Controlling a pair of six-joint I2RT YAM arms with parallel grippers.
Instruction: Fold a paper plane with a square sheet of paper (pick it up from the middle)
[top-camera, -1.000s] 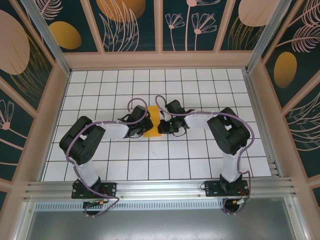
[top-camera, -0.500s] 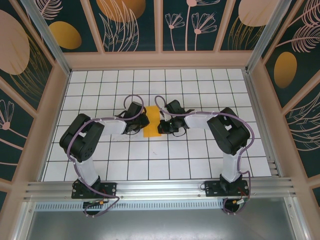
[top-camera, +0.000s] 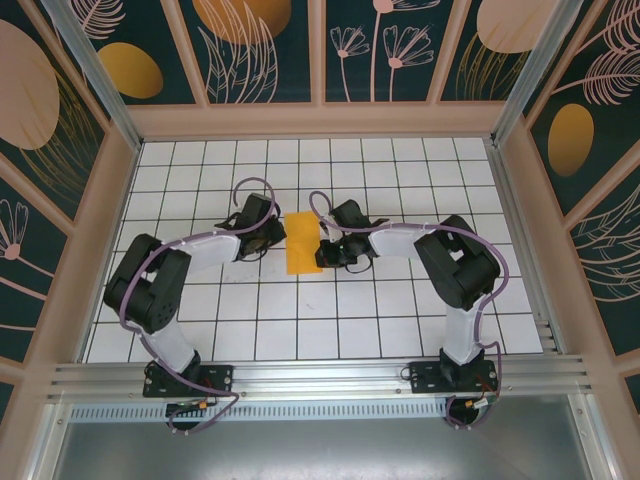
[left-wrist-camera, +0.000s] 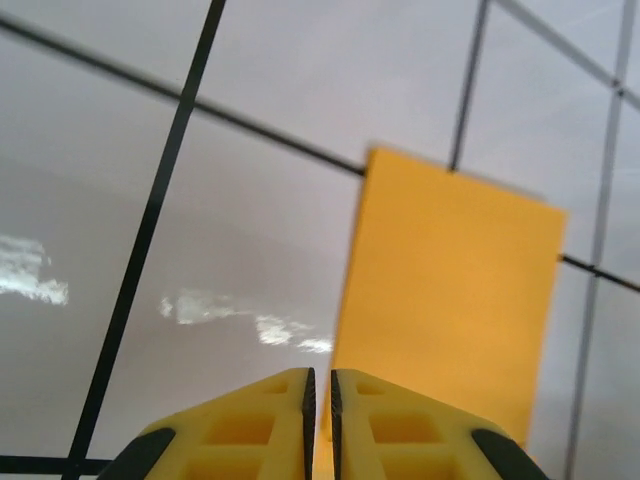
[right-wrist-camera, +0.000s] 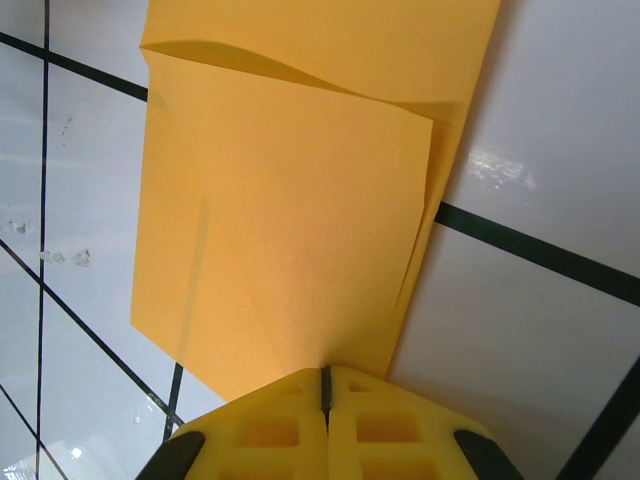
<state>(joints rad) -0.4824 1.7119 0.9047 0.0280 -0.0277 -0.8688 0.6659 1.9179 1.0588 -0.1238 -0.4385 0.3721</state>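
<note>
Retreat on the left is the change: the left claw (top-camera: 274, 234), which a second ago sat against the left edge of the sheet (top-camera: 302, 242), has drawn back to the left and slightly farther away, and now stands just beside it with no clear strip of bare tabletop (top-camera: 400, 320) between them. In its wrist view the yellow fingers (left-wrist-camera: 380, 420) are all but together, a thin slit between them and nothing in it. The sheet lies flat ahead of them. It is near the middle of the tabletop, between the two claws, folded to a narrow rectangle whose long sides run near to far. Its whole left edge is now uncovered. From the right wrist its layers look imperfectly matched: the top flap stops short of the layer under it, and the far part bows up a little. The right claw (top-camera: 323, 250) has not moved over the second. Its tips are together and touch the sheet's right edge, though whether they nip that edge or only press on it I cannot tell. My reading is that a lengthwise fold has just been pressed and the left arm is freeing itself for the next one. With no pointed nose yet, most of the plane remains to be done, and the loose flap may spring open unless the right claw anchors it.
</note>
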